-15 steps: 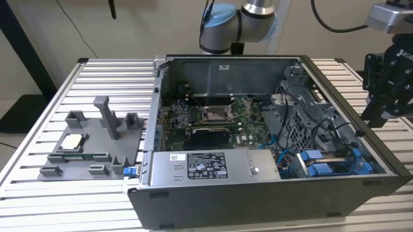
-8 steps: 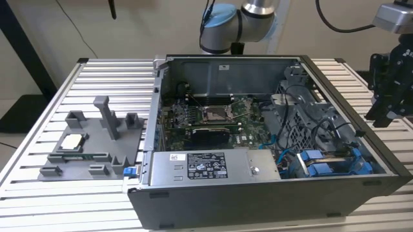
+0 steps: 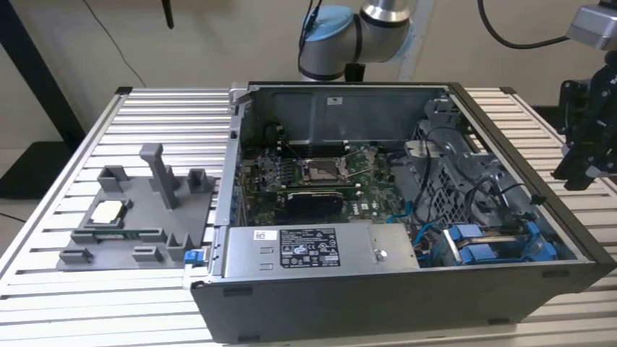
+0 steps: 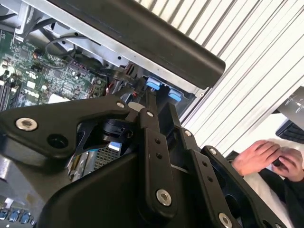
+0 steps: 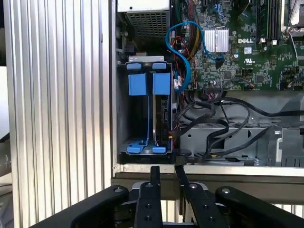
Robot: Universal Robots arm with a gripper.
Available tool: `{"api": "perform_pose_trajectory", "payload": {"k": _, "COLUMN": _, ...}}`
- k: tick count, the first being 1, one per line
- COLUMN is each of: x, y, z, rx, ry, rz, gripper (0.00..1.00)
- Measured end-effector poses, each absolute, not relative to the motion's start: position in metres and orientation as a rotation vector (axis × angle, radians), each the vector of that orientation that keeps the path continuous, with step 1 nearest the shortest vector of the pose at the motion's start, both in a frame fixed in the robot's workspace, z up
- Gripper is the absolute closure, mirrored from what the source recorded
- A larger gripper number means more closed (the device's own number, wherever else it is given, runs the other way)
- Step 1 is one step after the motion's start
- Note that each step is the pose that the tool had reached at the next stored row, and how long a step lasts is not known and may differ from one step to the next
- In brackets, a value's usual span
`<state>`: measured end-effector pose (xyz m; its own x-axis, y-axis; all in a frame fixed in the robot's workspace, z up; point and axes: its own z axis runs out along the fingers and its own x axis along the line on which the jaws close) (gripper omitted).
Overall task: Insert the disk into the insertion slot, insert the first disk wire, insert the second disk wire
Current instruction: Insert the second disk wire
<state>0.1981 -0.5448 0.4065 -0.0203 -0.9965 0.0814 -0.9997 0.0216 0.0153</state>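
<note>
The disk [image 3: 490,244] is seen seated in the drive bay [image 3: 453,242] at the near corner of the open computer case [image 3: 386,307]. Farther to the exterior view's right, outside the case wall, the gripper [image 3: 581,170] is held apart from it, fingers narrowly parted, nothing gripped.

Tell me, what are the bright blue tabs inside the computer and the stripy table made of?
The bright blue handle tabs look like smooth moulded plastic: even colour, a soft sheen, rounded corners. The stripy silver-grey ribbed table is probably bare aluminium: straight grooves running its whole length and a dull metallic shine.
</note>
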Motion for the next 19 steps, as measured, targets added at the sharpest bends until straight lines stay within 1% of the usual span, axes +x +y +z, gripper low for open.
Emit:
{"api": "perform_pose_trajectory", "payload": {"k": 8, "x": 0.1984, "y": -0.5449, "z": 0.4065, "rx": 2.148, "ry": -2.193, "rz": 0.067, "gripper": 0.73}}
{"api": "perform_pose_trajectory", "payload": {"k": 13, "x": 0.1994, "y": -0.5449, "z": 0.4064, "rx": 2.124, "ry": -2.164, "rz": 0.01, "gripper": 0.73}}
{"api": "perform_pose_trajectory", "payload": {"k": 19, "x": 0.1994, "y": -0.5449, "z": 0.4064, "rx": 2.123, "ry": -2.162, "rz": 0.006, "gripper": 0.73}}
